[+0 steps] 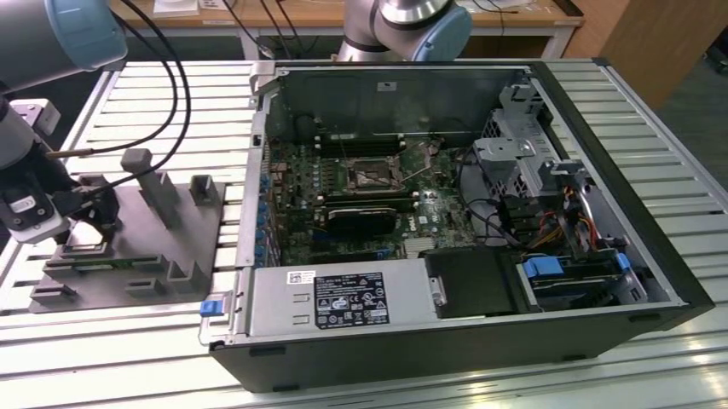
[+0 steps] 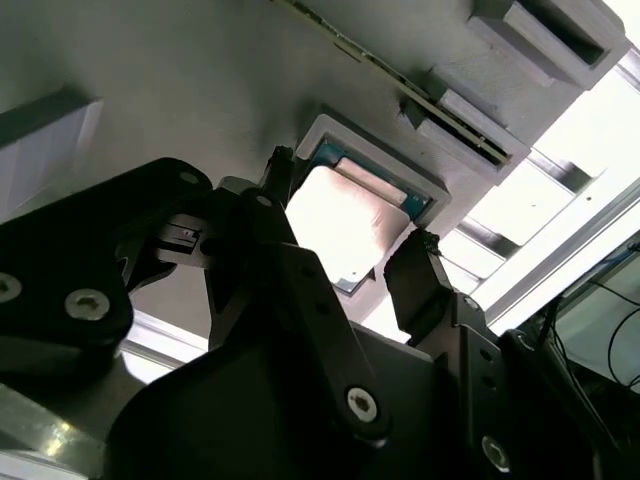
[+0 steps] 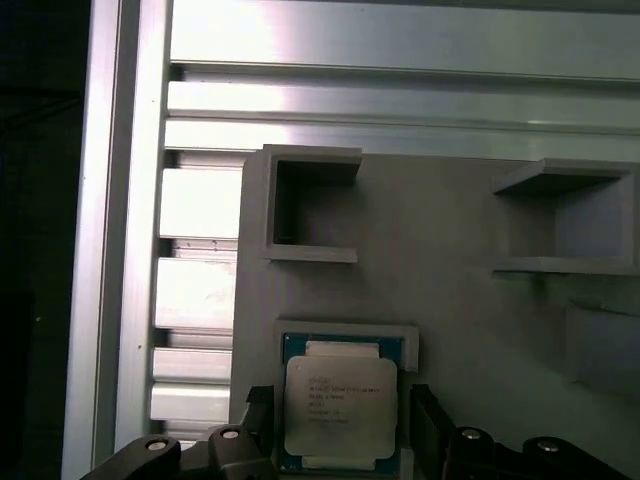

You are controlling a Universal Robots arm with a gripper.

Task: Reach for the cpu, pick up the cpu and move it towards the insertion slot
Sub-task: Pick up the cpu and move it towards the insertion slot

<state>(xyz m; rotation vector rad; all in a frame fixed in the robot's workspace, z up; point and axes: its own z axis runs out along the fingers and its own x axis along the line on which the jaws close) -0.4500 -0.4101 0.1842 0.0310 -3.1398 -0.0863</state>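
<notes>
Cpu (image 3: pixel 340 405) in grey fixture (image 3: pixel 450 270) recess, between jaws of spread end effector (image 3: pixel 339 420)

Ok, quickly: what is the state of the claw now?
Claw: open, straddling the flat square silver cpu, which lies in its grey plastic fixture.

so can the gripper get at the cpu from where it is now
Probably yes: the gripper hangs right over the cpu, open, one finger on each side, and nothing covers the chip in the grey fixture.
</notes>
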